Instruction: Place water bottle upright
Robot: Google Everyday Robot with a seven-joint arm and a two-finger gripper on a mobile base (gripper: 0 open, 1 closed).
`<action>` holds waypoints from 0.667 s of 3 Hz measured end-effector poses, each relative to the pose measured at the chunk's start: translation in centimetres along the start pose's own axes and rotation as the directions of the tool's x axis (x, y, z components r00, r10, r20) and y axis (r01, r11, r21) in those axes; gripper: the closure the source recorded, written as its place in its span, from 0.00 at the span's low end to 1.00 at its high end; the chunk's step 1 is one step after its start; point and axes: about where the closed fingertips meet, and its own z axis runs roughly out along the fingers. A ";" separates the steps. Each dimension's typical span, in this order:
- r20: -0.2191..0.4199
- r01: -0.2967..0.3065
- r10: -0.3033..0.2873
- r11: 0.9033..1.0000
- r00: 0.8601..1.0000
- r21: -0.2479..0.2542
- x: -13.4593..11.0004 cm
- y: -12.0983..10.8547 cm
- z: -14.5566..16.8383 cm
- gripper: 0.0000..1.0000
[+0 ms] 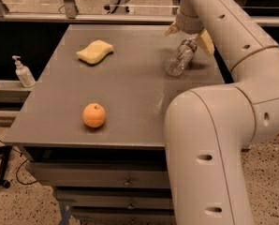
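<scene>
The gripper (189, 36) hangs over the far right part of the grey table (130, 88), its two yellowish fingers (206, 42) standing apart on either side of the cap end of the water bottle (177, 62); whether they touch it cannot be told. The water bottle is not upright: it lies on its side with its base toward the near side and its top between the jaws. A yellow sponge (95, 51) lies at the far left, an orange (94, 115) sits near the front edge, and a white pump-dispenser bottle (22, 72) stands on a ledge left of the table.
</scene>
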 end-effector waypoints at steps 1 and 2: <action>0.036 -0.007 0.007 1.000 0.999 -0.001 -0.5 0.0 0.3 0.00; 0.066 -0.015 0.014 1.000 0.998 0.008 -0.8 -0.1 0.7 0.18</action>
